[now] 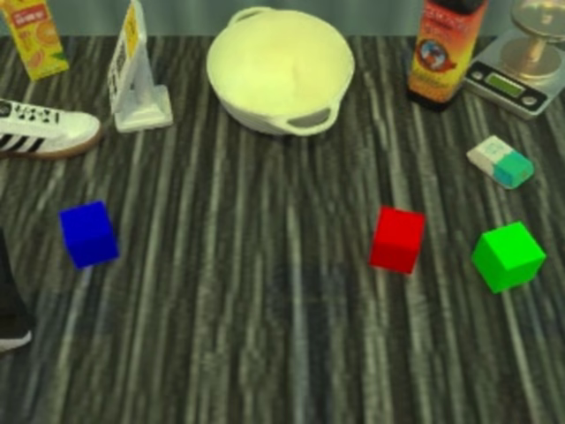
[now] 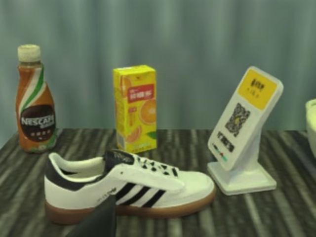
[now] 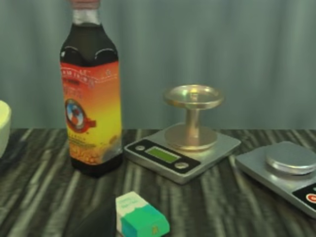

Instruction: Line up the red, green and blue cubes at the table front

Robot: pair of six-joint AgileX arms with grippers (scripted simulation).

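The blue cube [image 1: 88, 233] rests on the table [image 1: 265, 353] at the left. At the right, the red cube [image 1: 397, 239] stands a short gap from the green cube [image 1: 508, 256]. All three sit apart in the middle band of the table, with no gripper near them. Part of my left arm [image 1: 11, 305] shows at the left edge, near the blue cube. In the left wrist view one dark finger [image 2: 101, 221] of the open left gripper shows, holding nothing. My right arm is outside the top view. One finger [image 3: 96, 223] of its open gripper shows beside the eraser.
Along the back stand a juice carton [image 1: 33, 37], a QR-code stand [image 1: 137, 75], a white bowl [image 1: 281, 69], a sauce bottle [image 1: 446, 53] and a kitchen scale [image 1: 519, 66]. A sneaker [image 1: 44, 131] lies at the left and a white and teal eraser [image 1: 500, 162] at the right.
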